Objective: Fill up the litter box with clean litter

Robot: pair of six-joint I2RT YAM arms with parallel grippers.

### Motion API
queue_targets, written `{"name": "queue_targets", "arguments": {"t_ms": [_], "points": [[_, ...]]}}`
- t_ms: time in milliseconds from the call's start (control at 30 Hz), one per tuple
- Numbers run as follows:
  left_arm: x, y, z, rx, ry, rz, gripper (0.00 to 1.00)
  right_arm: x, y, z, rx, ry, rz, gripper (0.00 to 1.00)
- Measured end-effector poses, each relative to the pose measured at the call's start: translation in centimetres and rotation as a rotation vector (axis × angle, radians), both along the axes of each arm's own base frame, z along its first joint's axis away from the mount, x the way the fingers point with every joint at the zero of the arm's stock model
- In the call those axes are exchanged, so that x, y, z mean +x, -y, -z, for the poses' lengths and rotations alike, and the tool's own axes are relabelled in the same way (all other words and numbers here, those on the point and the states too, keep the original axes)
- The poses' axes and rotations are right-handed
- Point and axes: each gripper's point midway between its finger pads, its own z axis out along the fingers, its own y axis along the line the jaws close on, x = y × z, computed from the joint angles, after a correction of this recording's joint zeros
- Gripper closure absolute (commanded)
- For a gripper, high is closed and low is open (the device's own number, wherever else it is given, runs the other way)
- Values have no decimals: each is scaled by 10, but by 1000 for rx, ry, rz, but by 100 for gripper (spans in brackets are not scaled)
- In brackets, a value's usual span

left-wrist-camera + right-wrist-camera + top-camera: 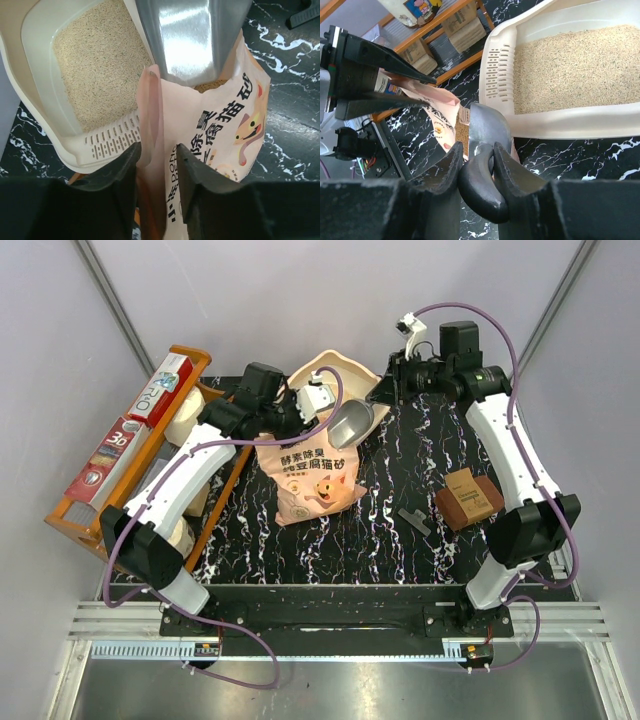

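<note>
The right gripper [476,150] was clamped on the black handle of the metal scoop [487,125], whose bowl sat in the mouth of the pink litter bag [220,130] just beside the litter box [35,60], presumably to take up a load. The left gripper [157,156] straddled the bag's lip nearest the litter box, apparently to hold the mouth open for the scoop — whether it truly pinched, I could not tell. Clean litter [95,65] covered the floor of the litter box in an even layer.
</note>
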Motion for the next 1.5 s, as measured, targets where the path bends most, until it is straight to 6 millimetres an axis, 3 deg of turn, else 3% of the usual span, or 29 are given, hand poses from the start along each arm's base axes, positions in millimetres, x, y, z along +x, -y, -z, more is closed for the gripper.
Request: {"name": "queue_targets", "arguments": {"t_ms": [33, 67, 167, 333, 567, 867, 1167, 1500], "points": [[0, -1, 0, 2, 0, -1, 73, -2, -3, 0, -4, 6, -11, 100], [0, -1, 0, 2, 0, -2, 85, -4, -5, -1, -9, 11, -21, 100], [1, -1, 0, 3, 3, 1, 100, -11, -8, -3, -28, 20, -46, 100], [0, -1, 1, 0, -5, -2, 100, -22, -9, -11, -63, 50, -84, 100], [-9, 1, 3, -37, -41, -13, 100, -36, -10, 1, -140, 80, -155, 100], [-50, 5, -1, -189, -105, 3, 100, -65, -34, 14, -273, 114, -245, 100], [-66, 8, 1, -278, -118, 2, 100, -60, -33, 30, -255, -23, -130, 100], [-70, 8, 2, -328, -85, -6, 100, -38, -34, 56, -336, -131, 107, 100]]}}
